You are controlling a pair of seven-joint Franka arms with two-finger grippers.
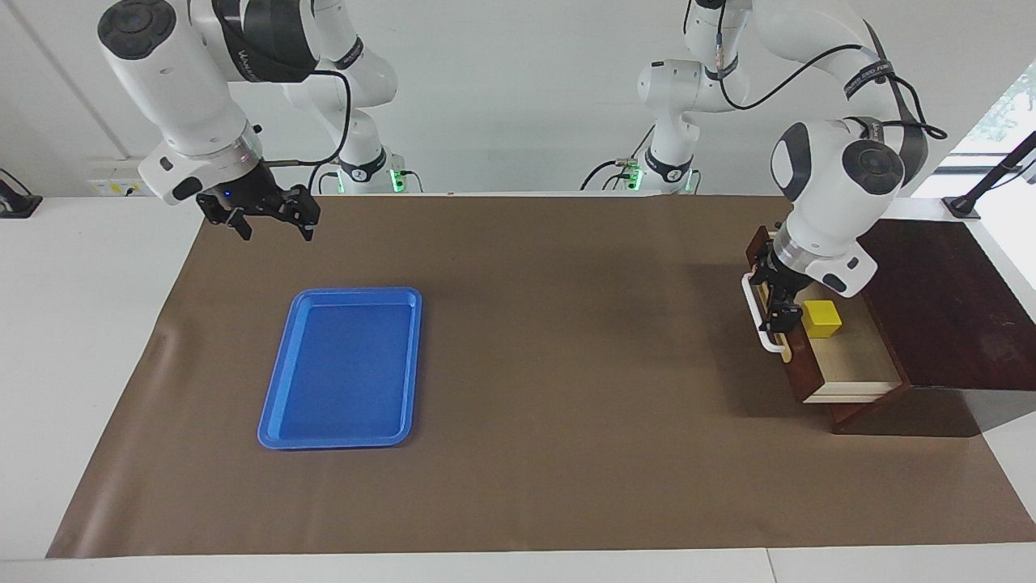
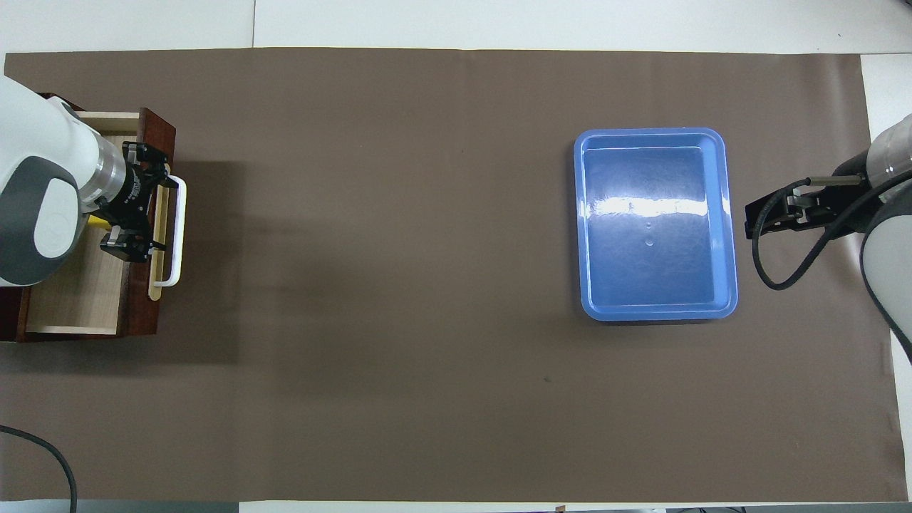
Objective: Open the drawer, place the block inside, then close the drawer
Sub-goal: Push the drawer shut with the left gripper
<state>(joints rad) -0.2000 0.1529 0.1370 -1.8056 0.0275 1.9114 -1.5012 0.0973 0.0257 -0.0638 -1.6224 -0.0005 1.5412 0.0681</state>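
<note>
Yellow block (image 1: 822, 317) sits inside the open dark-wood drawer (image 1: 858, 360).

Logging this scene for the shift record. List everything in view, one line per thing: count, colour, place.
drawer: one, reddish-brown front with white bar handle, pulled open at the left arm's end of the table.
block: one, yellow, inside the open drawer.
tray: one, blue, flat on the mat toward the right arm's end.
mat: one, brown, covering the table.
left gripper: one, black, open, over the drawer's front at its handle.
right gripper: one, black, open, raised over the mat's edge; that arm waits.
</note>
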